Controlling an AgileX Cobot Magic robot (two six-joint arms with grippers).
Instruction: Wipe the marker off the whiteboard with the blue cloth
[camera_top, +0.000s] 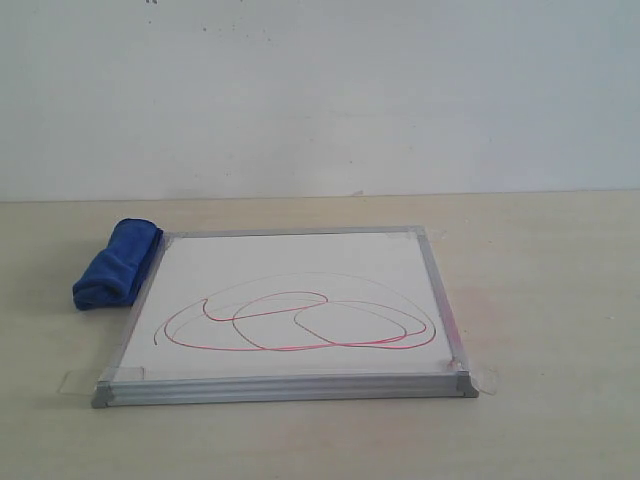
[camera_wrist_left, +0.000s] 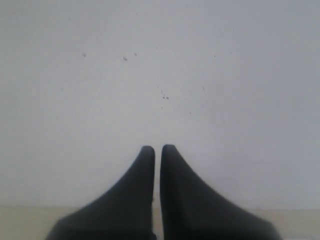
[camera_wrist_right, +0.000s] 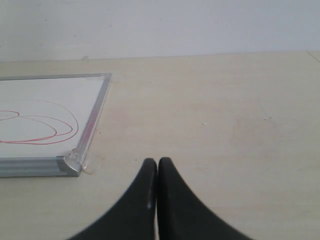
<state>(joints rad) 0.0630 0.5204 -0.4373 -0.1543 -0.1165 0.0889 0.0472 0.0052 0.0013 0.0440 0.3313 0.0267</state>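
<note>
While the marker (camera_top: 300, 322) lies unbroken across the board (camera_top: 300, 262) and the cloth (camera_top: 118, 263) sits ungripped beside its far-left corner, the wiping looks wholly undone, with the left gripper (camera_wrist_left: 157, 148) and right gripper (camera_wrist_right: 157, 161) both closed, empty.

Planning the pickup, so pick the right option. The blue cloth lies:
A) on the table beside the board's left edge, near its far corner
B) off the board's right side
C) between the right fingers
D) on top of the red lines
A: the exterior view shows the blue cloth on the table beside the left frame of the whiteboard, by its far corner and clear of the marker lines.
</note>
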